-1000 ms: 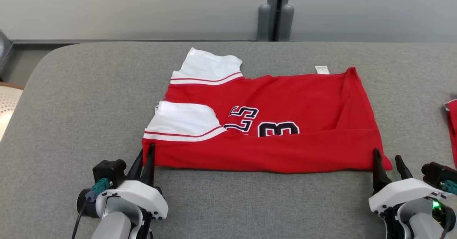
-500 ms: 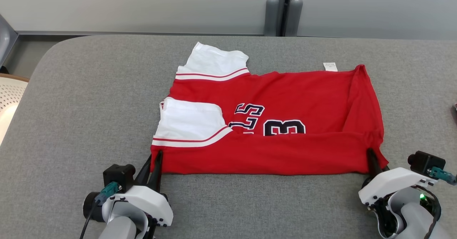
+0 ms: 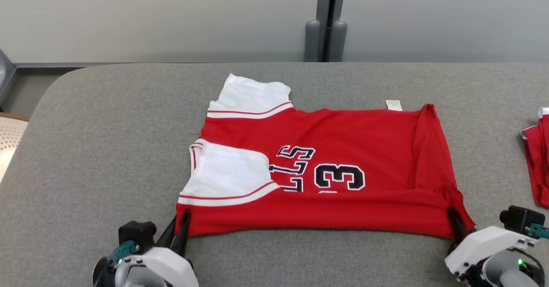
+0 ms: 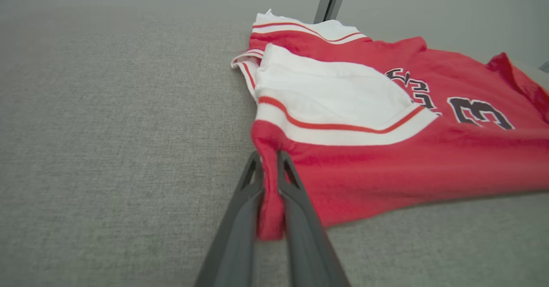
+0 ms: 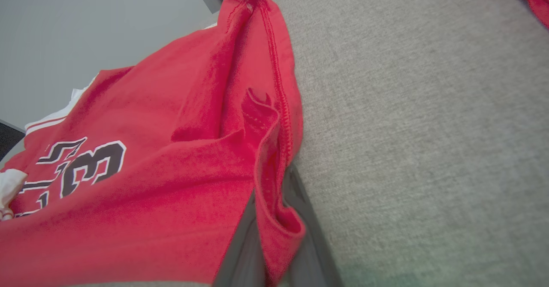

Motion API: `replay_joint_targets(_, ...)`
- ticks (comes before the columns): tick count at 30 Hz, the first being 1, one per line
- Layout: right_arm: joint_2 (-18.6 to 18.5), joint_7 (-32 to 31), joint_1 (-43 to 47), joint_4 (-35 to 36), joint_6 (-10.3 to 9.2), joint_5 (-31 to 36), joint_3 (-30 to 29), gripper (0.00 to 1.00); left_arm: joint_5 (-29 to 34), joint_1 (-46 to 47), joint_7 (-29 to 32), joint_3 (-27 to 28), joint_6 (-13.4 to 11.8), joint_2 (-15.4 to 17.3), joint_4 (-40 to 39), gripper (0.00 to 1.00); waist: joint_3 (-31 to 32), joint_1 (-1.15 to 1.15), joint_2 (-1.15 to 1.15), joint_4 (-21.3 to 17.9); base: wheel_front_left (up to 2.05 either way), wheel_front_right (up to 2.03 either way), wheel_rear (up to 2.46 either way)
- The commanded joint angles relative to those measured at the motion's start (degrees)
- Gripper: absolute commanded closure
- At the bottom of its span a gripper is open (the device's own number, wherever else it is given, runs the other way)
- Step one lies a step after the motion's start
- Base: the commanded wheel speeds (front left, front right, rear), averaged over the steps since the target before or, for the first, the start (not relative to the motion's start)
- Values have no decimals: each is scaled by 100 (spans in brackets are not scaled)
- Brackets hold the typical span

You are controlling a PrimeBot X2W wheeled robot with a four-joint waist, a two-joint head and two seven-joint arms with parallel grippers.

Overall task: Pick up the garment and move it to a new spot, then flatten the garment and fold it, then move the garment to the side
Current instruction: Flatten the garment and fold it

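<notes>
Red jersey [image 3: 343,149] on grey table [image 3: 107,149], my left gripper [image 3: 182,220] pinching its seven o'clock corner, my right gripper [image 3: 451,213] clamped on the five o'clock corner.

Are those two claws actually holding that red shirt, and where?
Yes. The left gripper pinches the red jersey at its near left corner, below the white sleeve; the right gripper pinches its near right corner.
</notes>
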State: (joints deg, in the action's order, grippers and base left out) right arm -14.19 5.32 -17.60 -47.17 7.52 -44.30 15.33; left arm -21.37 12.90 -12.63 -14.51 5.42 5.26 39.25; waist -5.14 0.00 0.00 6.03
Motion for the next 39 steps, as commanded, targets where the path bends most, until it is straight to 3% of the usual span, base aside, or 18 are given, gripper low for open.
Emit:
replay_joint_targets(1, -120, -71, 132, 49, -8, -72, -3, 100, -66, -112, 29, 28, -4, 96, -61, 100, 38, 0, 0, -26, 0, 0, 0)
replay_joint_targets(8, -358, -519, 600, 567, -9, -356, 32, 100, -395, -655, 509, -43, 100, 109, -710, 100, 123, 0, 0, -54, 0, 0, 0)
replay_joint_targets(9, -376, -564, 641, 615, -9, -363, 12, 91, -428, -716, 594, -77, 102, 106, -809, 100, 125, 0, 0, -57, 0, 0, 0)
replay_joint_targets(10, -402, -582, 673, 633, -9, -337, -24, 70, -453, -767, 651, -94, 106, 110, -894, 75, 128, 0, 0, -57, 0, 0, 0)
replay_joint_targets(11, -417, -566, 697, 626, -9, -275, -59, 0, -458, -811, 719, -117, 95, 114, -959, 33, 132, 0, 0, -56, 0, 0, 0)
replay_joint_targets(12, -417, -523, 703, 638, -9, -205, -75, 0, -458, -853, 784, -146, 84, 113, -1021, 0, 134, 0, 0, -57, 0, 0, 0)
replay_joint_targets(20, -369, 367, 599, 1021, -4, 573, -270, 0, -558, -788, 312, 98, -88, 105, -1541, 0, 171, 0, 0, -63, 0, 0, 0)
replay_joint_targets(25, -283, 838, 682, 1522, -4, 949, -313, 0, -585, -681, -177, 296, 2, 40, -1961, 0, 189, 0, 0, -65, 0, 0, 0)
replay_joint_targets(28, -247, 961, 740, 1893, -4, 1331, -389, 0, -892, -686, -248, 469, 105, -78, -2303, 0, 190, 0, 0, -65, 0, 0, 0)
replay_joint_targets(32, 57, 992, 903, 2442, -3, 1804, -640, 0, -801, -793, -254, 720, 167, -184, -2733, 0, 176, 0, 0, -85, 0, 0, 0)
replay_joint_targets(39, 363, 992, 1069, 2804, -3, 2184, -795, 0, -385, -623, -258, 587, 182, -218, -2509, 0, 84, 0, 0, -155, 0, 0, 0)
